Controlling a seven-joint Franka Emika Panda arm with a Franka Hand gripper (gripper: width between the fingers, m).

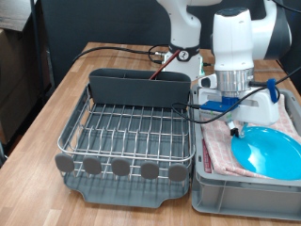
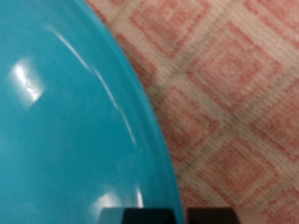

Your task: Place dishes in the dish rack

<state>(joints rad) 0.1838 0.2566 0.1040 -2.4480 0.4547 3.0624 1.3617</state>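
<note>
Currently the wooden table (image 1: 42,113) is carrying the dish rack (image 1: 127,132), wire grid sitting bare, dark caddy (image 1: 139,87) standing at its far edge, grey discs (image 1: 120,168) lining the near edge. At the exterior view's right the grey crate (image 1: 246,195) is holding the pink checked cloth (image 2: 238,84), with the light-blue plate (image 1: 271,153) lying tilted on it. The gripper (image 1: 236,125) is hanging just over the plate's rim; finger spacing: almost none.
</note>
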